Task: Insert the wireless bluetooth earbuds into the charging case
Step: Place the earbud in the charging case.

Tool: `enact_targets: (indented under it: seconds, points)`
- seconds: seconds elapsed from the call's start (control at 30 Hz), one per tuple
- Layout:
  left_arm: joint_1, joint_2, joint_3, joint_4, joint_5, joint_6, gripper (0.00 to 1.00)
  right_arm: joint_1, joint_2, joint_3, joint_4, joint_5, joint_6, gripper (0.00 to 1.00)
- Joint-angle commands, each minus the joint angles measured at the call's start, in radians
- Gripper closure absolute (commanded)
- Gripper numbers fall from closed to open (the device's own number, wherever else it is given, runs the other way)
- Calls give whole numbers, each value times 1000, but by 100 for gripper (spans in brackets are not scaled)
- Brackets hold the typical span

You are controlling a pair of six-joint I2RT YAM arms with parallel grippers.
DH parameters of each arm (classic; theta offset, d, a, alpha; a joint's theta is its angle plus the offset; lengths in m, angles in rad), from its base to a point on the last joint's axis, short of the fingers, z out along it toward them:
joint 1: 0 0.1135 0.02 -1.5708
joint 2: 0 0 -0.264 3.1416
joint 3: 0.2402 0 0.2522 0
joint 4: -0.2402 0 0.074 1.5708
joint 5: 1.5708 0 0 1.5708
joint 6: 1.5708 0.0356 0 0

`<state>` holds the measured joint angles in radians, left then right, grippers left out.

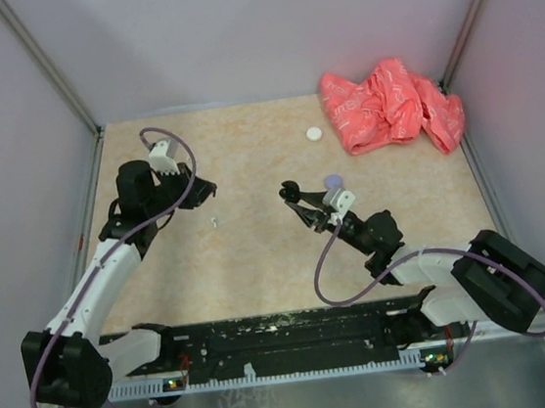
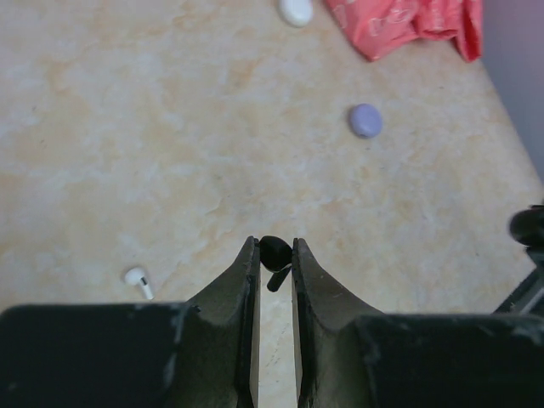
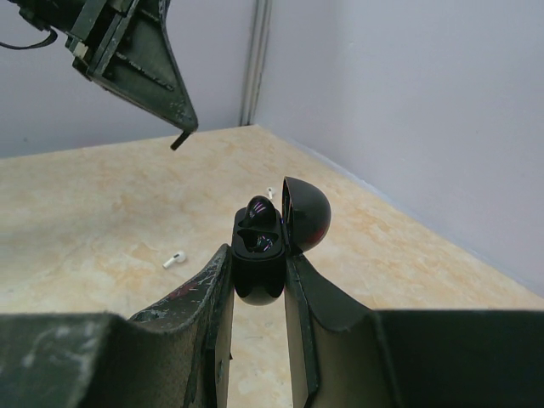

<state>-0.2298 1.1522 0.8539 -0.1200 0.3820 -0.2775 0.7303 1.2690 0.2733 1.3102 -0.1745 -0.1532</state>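
My left gripper is shut on a small black earbud, pinched at the fingertips with its stem hanging down, held above the table. In the top view this gripper is at the left of centre. My right gripper is shut on a black charging case with its domed lid swung open. A black earbud seems to sit in the case's far slot; the near slot looks empty. The right gripper faces the left one across a gap. A white earbud lies on the table between them.
A round lavender case and a round white case lie on the beige tabletop further back. A crumpled pink cloth fills the back right corner. A second white earbud lies beyond the black case. Grey walls enclose the table.
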Motion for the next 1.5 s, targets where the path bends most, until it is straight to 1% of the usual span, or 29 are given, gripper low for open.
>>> enact_targets:
  seconds: [0.0, 0.17, 0.37, 0.53, 0.77, 1.0, 1.2, 1.47]
  points:
    - [-68, -71, 6, 123, 65, -1, 89, 28, -39, 68, -27, -22, 10, 100]
    - [-146, -129, -1, 206, 77, -18, 89, 40, -39, 97, -51, -35, 19, 100]
    - [-231, -168, -41, 364, 122, -60, 89, 47, -19, 122, -38, -45, 48, 100]
    - [-320, -166, -60, 451, 115, -40, 89, 50, -3, 140, -18, -62, 87, 100]
    - [-395, -142, -95, 600, 103, -28, 89, 52, -12, 148, -11, -71, 111, 100]
    - [-441, -83, -94, 675, 90, -23, 90, 53, -23, 148, -7, -82, 125, 100]
    - [-474, -60, -103, 681, 55, 3, 90, 53, -36, 145, 0, -84, 135, 100]
    - [-489, -49, -110, 657, 14, 44, 90, 52, -53, 140, 0, -86, 137, 100]
